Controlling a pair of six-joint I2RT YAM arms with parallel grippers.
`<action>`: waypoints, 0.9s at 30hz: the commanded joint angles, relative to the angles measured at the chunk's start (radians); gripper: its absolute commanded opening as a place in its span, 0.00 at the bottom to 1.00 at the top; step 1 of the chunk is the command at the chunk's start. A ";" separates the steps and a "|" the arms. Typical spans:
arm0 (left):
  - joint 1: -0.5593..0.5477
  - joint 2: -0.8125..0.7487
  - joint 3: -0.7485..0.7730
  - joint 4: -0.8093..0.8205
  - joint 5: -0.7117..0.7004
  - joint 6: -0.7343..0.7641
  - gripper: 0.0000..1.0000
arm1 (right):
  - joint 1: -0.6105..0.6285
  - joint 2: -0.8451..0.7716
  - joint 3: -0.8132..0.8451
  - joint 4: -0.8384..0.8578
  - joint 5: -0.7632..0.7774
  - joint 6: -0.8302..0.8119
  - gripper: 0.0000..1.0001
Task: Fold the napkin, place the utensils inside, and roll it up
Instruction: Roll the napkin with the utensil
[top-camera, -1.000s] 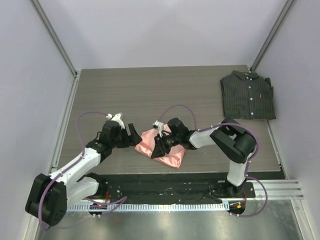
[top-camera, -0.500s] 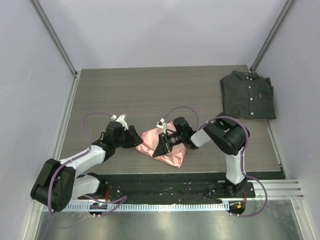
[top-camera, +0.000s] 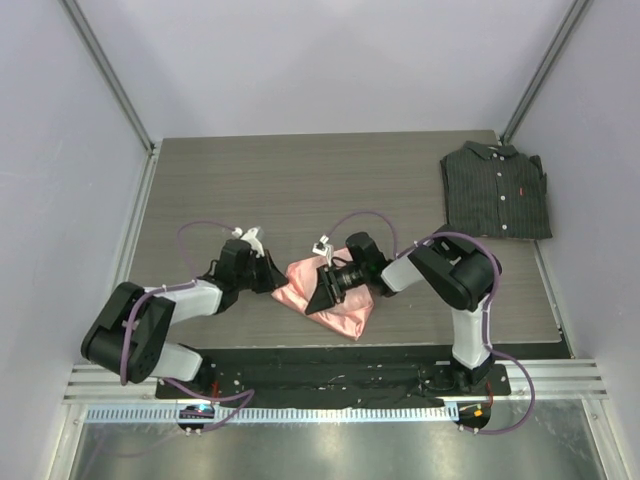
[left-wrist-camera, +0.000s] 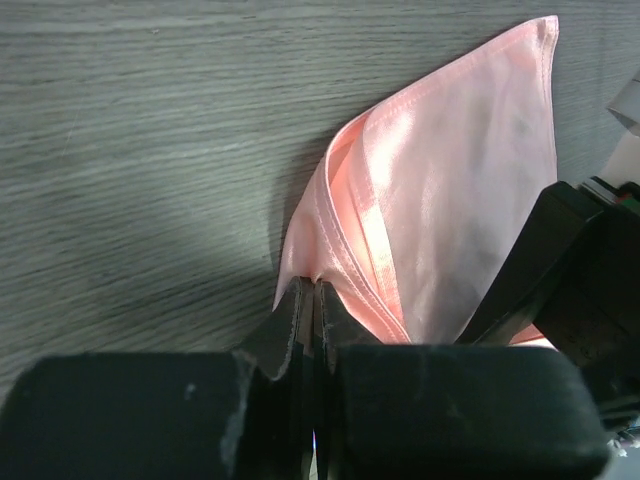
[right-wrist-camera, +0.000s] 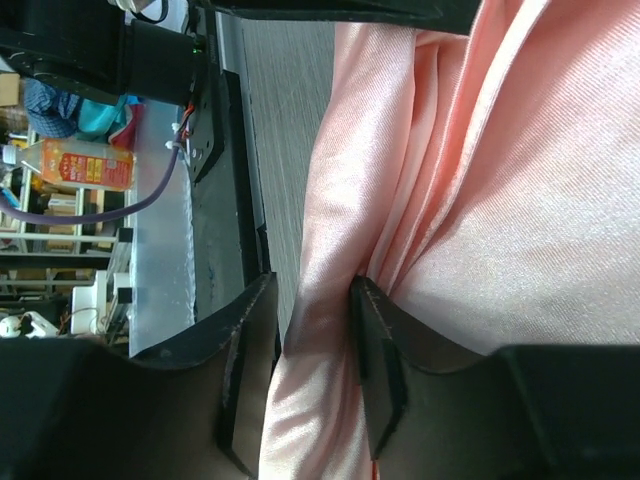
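Pinching with the left gripper (left-wrist-camera: 313, 292), black fingers (left-wrist-camera: 285, 325) pressed flat together on the folded hem at the near corner of the napkin (left-wrist-camera: 450, 190). Lying low over the wood-grain table (left-wrist-camera: 150, 150) there, forearm stretched almost flat in the overhead view.

Straddling a raised ridge of that cloth with the right gripper (right-wrist-camera: 310, 290), jaws partly apart, with soft satin pleats bunched between them and touching the inner face of at least one finger. Cannot tell whether squeezed or only loosely enclosed.

Facing each other across the cloth, left from the left side, right from the right, close but apart.

From above: a shiny salmon-pink folded wedge near the front middle of the table, just ahead of the black base plate (top-camera: 340, 365), partly covered by the right gripper. Layered, with several hemmed edges stacked at the pinched corner and one point reaching away from the left wrist camera.

Well apart, at the far right corner of the table: a dark pinstriped collared shirt (top-camera: 497, 190), folded flat.
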 joint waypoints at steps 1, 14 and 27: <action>0.001 0.034 0.041 -0.015 0.010 0.022 0.00 | -0.008 -0.060 0.024 -0.262 0.171 -0.137 0.47; 0.001 0.085 0.122 -0.230 -0.008 -0.002 0.00 | 0.125 -0.350 0.196 -0.738 0.666 -0.428 0.67; 0.001 0.114 0.188 -0.362 -0.008 -0.030 0.00 | 0.471 -0.358 0.150 -0.634 1.274 -0.635 0.67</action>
